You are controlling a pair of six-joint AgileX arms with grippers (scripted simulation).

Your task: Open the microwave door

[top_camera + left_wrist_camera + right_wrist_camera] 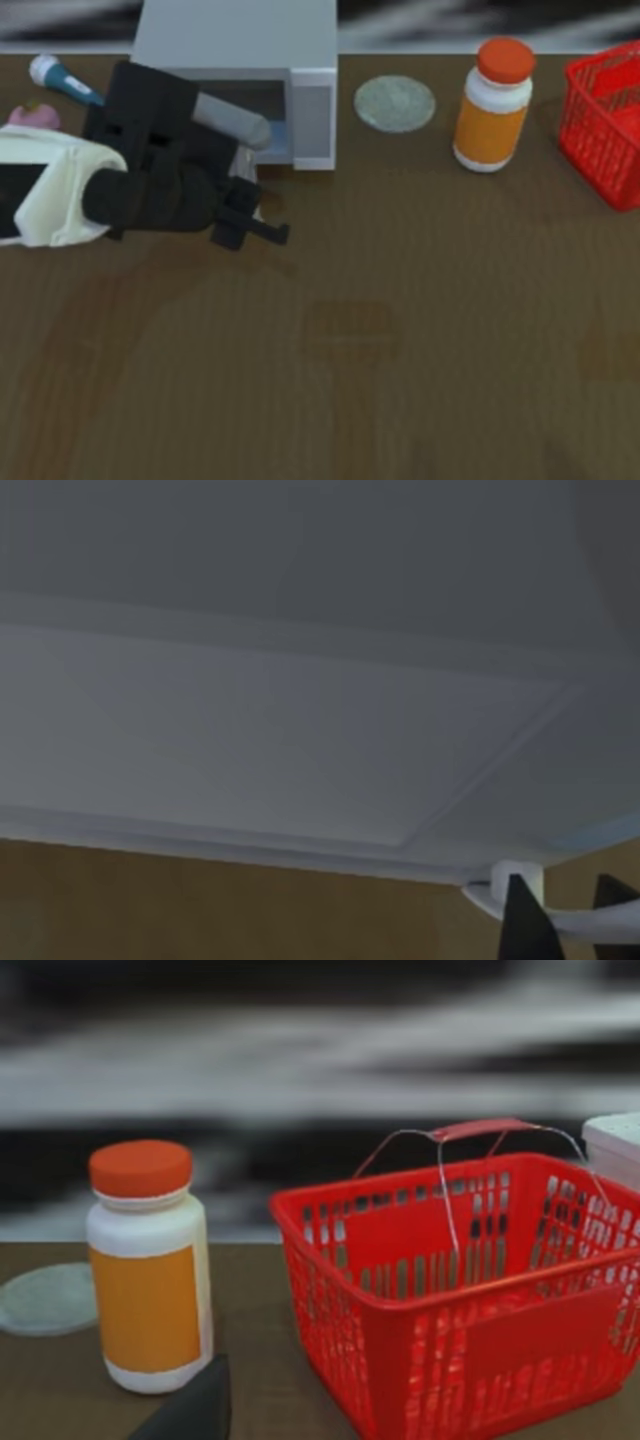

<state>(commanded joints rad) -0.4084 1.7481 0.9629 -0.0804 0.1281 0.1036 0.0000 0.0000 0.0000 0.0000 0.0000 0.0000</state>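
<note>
The left gripper (262, 232) is clamping the swung-out microwave door (300, 750) at the table's back left, where the microwave (240, 60) is sitting, and risking slipping off the thin edge if pulled askew.

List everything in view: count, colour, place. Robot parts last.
microwave: 1, light grey, back of table, left of centre
microwave door: 1, white-framed; fills left wrist view
round disc: 1, pale grey, right of microwave
bottle: 1, white with orange label and cap, right of disc
basket: 1, red, table's right edge
blue-handled object: 1, left of microwave
pink object: 1, far left, mostly hidden
table: 1, brown
left gripper: black, in front of microwave
right arm: not seen from above
</note>
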